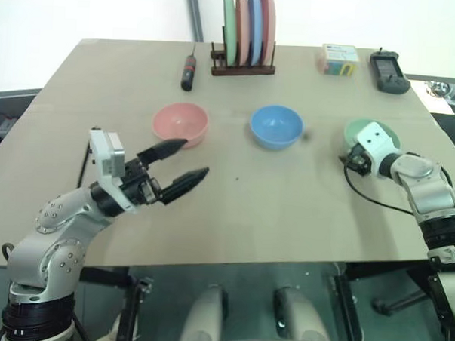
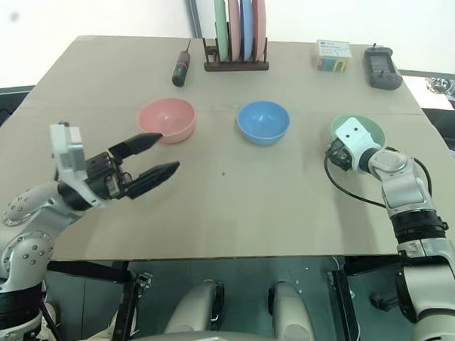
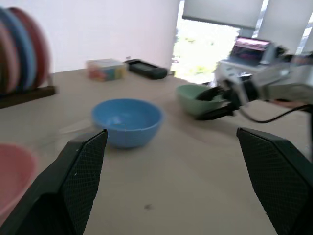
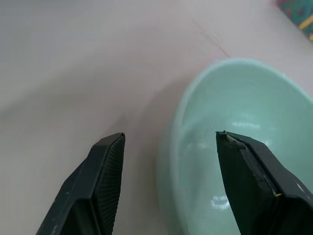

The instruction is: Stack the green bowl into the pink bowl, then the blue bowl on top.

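Left gripper (image 1: 189,160) hovering above the counter (image 1: 286,211) just short of the pink bowl (image 1: 180,124), jaws spread wide, likely waiting to steady it. Pink bowl upright, empty. Blue bowl (image 1: 275,126) mid-counter, upright, empty, untouched. Farthest right, right gripper (image 4: 168,147) straddling the near rim of the green bowl (image 4: 244,142), jaws apart, not yet pinching; bowl empty, ready for lifting.

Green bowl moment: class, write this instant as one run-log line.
step: grasp green bowl | right gripper: open, astride rim | left gripper: open, near pink bowl | blue bowl: untouched
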Controlling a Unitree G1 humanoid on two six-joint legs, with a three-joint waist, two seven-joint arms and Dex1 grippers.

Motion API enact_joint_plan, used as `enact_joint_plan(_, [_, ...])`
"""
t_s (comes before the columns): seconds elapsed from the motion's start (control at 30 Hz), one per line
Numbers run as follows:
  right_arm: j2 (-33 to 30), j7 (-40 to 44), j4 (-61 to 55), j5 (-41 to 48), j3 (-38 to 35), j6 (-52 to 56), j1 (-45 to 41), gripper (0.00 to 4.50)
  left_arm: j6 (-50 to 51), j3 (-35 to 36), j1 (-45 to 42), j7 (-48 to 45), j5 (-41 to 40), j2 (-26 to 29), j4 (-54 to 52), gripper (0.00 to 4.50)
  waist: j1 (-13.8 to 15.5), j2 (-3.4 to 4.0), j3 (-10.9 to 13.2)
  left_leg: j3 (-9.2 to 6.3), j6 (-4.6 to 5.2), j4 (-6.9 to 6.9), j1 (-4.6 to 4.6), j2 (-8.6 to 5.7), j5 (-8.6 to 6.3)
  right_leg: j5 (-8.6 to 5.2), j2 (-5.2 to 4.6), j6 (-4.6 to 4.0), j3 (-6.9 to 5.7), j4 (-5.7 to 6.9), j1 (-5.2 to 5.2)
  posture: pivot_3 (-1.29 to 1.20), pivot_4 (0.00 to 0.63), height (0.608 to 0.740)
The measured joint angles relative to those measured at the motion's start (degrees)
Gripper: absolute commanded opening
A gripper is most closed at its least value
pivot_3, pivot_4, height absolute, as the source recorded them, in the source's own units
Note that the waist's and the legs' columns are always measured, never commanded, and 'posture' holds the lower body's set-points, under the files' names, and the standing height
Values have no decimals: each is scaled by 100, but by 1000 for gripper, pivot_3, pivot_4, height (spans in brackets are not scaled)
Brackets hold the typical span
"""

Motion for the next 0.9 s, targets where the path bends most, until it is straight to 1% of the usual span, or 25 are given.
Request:
enact_joint_plan(0.07, [-36, 255, -596, 298, -182, 29, 255, 3079, 160, -315, -213, 619, 603, -3, -11, 4500, 36, -1, 0, -8, 0, 1, -1, -3, 0, 0, -1, 0, -5, -1, 6, 0, 150, 740])
enact_joint_plan(0.1, [-93, 386, -874, 408, -220, 34, 392, 3296, 310, -506, -351, 891, 856, -3, -17, 4500, 66, -1, -1, -8, 0, 3, -1, -3, 0, 0, -1, 1, -6, -2, 7, 0, 150, 740])
enact_joint_plan(0.13, [-135, 474, -1104, 474, -253, 49, 514, 3630, 486, -695, -494, 1125, 1081, -2, -17, 4500, 72, -1, -1, -7, 0, 3, -1, -3, 0, 1, -1, 2, -5, -3, 8, 0, 150, 740])
enact_joint_plan(0.17, [-138, 490, -1305, 567, -330, 127, 625, 3792, 706, -882, -684, 1328, 1255, -11, -15, 4500, 84, -1, -1, -7, 0, 6, -1, -3, 0, 2, -1, 3, -5, -2, 8, 0, 150, 740])
enact_joint_plan(0.2, [-119, 495, -1464, 694, -429, 237, 698, 4196, 917, -1031, -888, 1479, 1384, -30, -9, 4500, 96, -1, 0, -6, 0, 7, -1, -3, 0, 3, -1, 5, -5, -1, 7, 0, 150, 740])
enact_joint_plan(0.23, [-109, 507, -1562, 785, -478, 309, 726, 4445, 1098, -1177, -1062, 1606, 1547, -12, 0, 4500, 103, -1, 0, -6, 0, 8, 1, -3, 0, 3, 0, 6, -5, 1, 7, 0, 150, 740])
enact_joint_plan(0.27, [-78, 543, -1718, 909, -522, 389, 737, 4445, 1290, -1358, -1259, 1721, 1731, 36, 17, 4500, 100, -1, 0, -7, 0, 8, 4, -3, 0, 3, 2, 6, -5, 4, 7, 0, 150, 740])
enact_joint_plan(0.3, [-34, 615, -2037, 1157, -682, 525, 884, 4445, 1590, -1917, -1774, 1705, 2153, 280, 253, 4500, 124, -7, 2, -12, 0, 10, 6, -4, 0, 2, 6, 6, -6, 21, 7, 0, 150, 740])
enact_joint_plan(0.33, [107, 700, -2480, 1420, -676, 608, 938, 4445, 1823, -2485, -2323, 1613, 2554, 561, 604, 4500, 123, -8, 3, -25, 0, 14, 6, -2, 0, 1, 16, 8, -11, 26, 4, 0, 150, 740])
enact_joint_plan(0.37, [230, 785, -2877, 1635, -610, 649, 973, 4445, 1939, -2842, -2721, 1510, 2855, 674, 818, 4500, 115, -5, 3, -28, 0, 13, 7, -2, 0, -3, 17, 12, -14, 30, 4, 0, 150, 740])
enact_joint_plan(0.43, [327, 831, -3424, 1847, -541, 745, 1045, 4445, 2241, -3487, -3388, 1257, 3225, 704, 1092, 4500, 98, -5, 3, -25, -1, 12, 6, -1, 0, -3, 15, 11, -13, 30, 4, 0, 150, 740])
enact_joint_plan(0.57, [397, 704, -3820, 1770, -483, 617, 1200, 4445, 2796, -4361, -4173, 831, 3658, 515, 1857, 4500, 105, -5, 3, -24, -1, 12, -6, -2, 0, -3, 14, 9, -14, 26, -5, 0, 150, 740])
enact_joint_plan(0.67, [486, 562, -3982, 1752, -483, 512, 1245, 4445, 2919, -4831, -4559, 559, 3930, 398, 2252, 4500, 113, -5, 4, -23, -1, 12, -11, -2, 0, -1, 14, 6, -14, 25, -11, 0, 150, 740])
enact_joint_plan(0.77, [533, 435, -4228, 1947, -578, 695, 1330, 4445, 2934, -5145, -4823, 314, 4206, 383, 2502, 4500, 111, -5, 4, -24, -1, 11, -12, -2, 0, -1, 14, 5, -13, 28, -13, 0, 150, 740])
enact_joint_plan(0.9, [544, 203, -4527, 2088, -723, 864, 1420, 4445, 2972, -5244, -4889, 109, 4554, 440, 2811, 4500, 104, -5, 4, -23, 0, 11, -11, -1, 0, -2, 14, 5, -12, 35, -16, 0, 150, 740])
